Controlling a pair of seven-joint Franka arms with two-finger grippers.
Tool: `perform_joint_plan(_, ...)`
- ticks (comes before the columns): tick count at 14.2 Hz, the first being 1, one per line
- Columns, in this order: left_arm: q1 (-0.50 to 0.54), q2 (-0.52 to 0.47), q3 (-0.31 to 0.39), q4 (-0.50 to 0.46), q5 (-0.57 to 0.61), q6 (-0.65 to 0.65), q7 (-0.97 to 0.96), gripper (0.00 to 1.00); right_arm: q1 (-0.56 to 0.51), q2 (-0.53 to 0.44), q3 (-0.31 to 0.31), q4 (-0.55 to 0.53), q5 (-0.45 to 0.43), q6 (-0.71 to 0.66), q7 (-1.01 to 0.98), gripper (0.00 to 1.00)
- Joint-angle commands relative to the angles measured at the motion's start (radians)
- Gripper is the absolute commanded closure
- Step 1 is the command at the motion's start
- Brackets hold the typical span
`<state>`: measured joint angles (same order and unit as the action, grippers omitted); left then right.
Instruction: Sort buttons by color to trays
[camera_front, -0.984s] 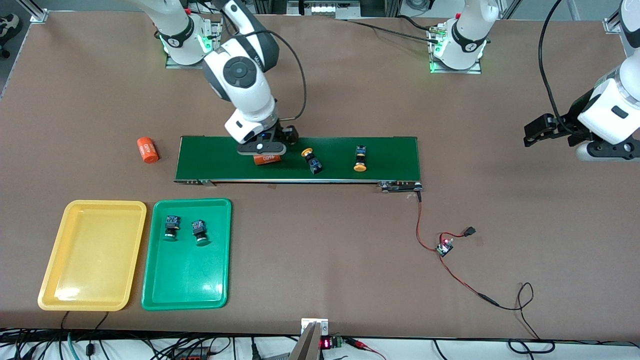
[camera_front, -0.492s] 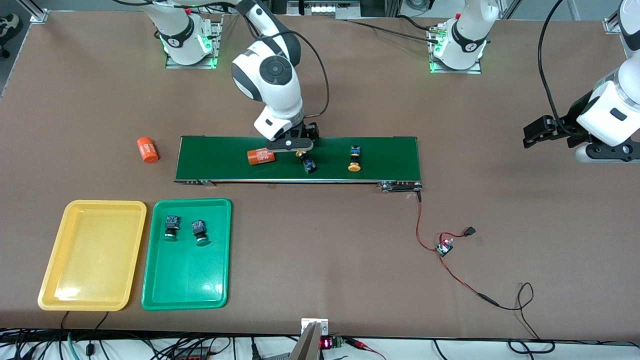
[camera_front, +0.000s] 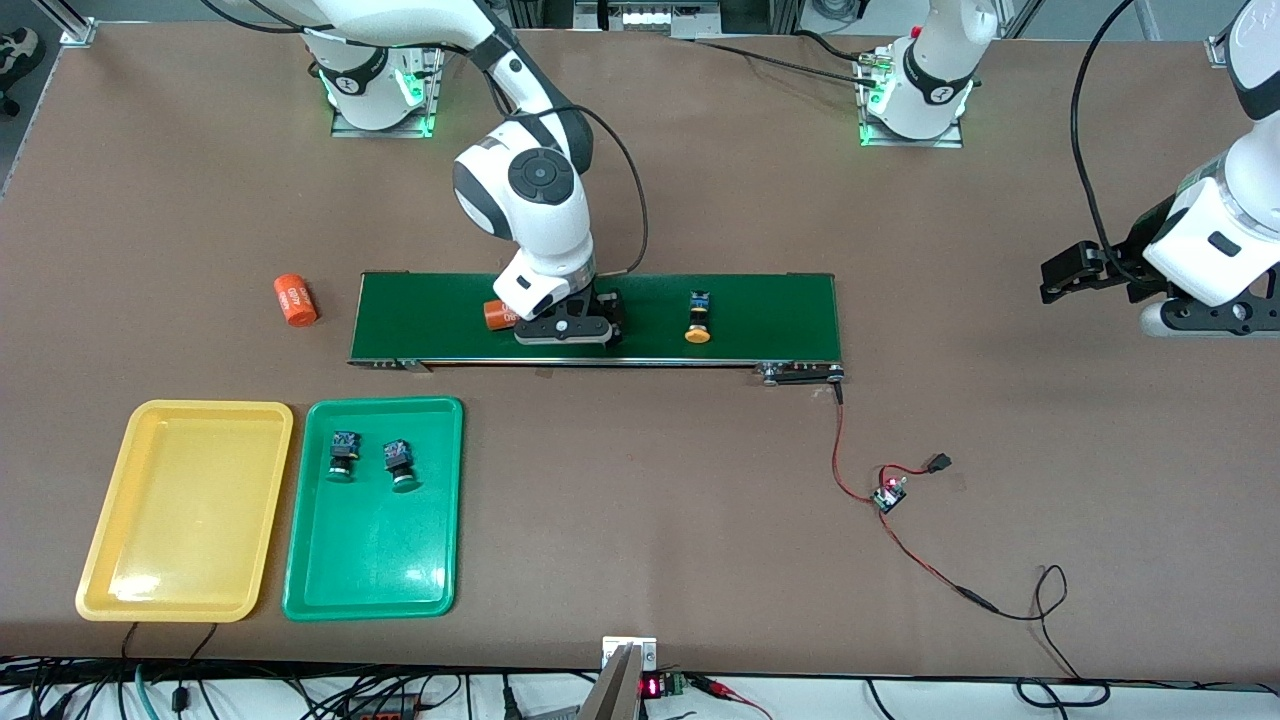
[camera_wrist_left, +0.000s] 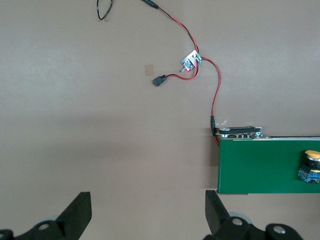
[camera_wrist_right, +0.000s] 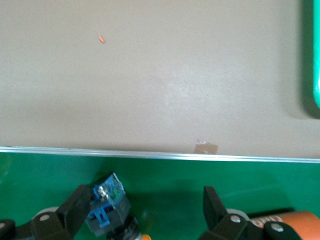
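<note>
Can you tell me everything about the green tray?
The shallow green plastic tray is a glossy rectangle with rounded corners and a raised rim. It lies flat on the brown table, right beside the matching yellow plastic tray, which is toward the right arm's end of the table. It is nearer to the front camera than the long dark green conveyor belt. Inside it sit two small green-capped push buttons with black-and-blue bodies, side by side near its farther end. No gripper touches it.
</note>
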<state>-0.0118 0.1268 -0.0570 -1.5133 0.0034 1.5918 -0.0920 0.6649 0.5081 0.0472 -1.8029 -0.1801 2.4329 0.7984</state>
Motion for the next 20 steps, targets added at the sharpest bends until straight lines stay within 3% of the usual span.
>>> perform_joint_plan(1, -0.001, 0.005, -0.003, 0.018, 0.009, -0.001, 0.018, 0.0, 0.028, 0.043, -0.006, 0.03, -0.009, 0.023, 0.007, 0.0)
perform_joint_plan(8, -0.001, 0.005, -0.003, 0.018, 0.009, -0.004, 0.02, 0.0, 0.038, 0.043, -0.003, 0.02, 0.034, -0.051, 0.002, 0.01)
perform_joint_plan(11, -0.001, 0.005, -0.003, 0.018, 0.009, -0.006, 0.02, 0.0, 0.036, 0.046, -0.001, 0.019, 0.034, -0.051, -0.002, 0.07)
perform_joint_plan(13, -0.001, 0.005, -0.003, 0.018, 0.009, -0.006, 0.02, 0.0, 0.035, 0.05, -0.001, 0.016, 0.033, -0.051, -0.004, 0.23)
perform_joint_plan(17, -0.001, 0.005, -0.003, 0.018, 0.009, -0.006, 0.02, 0.0, 0.03, 0.059, -0.003, 0.016, 0.033, -0.051, -0.005, 0.76)
perform_joint_plan(20, -0.001, 0.005, -0.003, 0.018, 0.009, -0.006, 0.02, 0.0, 0.024, 0.059, -0.003, 0.016, 0.034, -0.067, -0.005, 0.89)
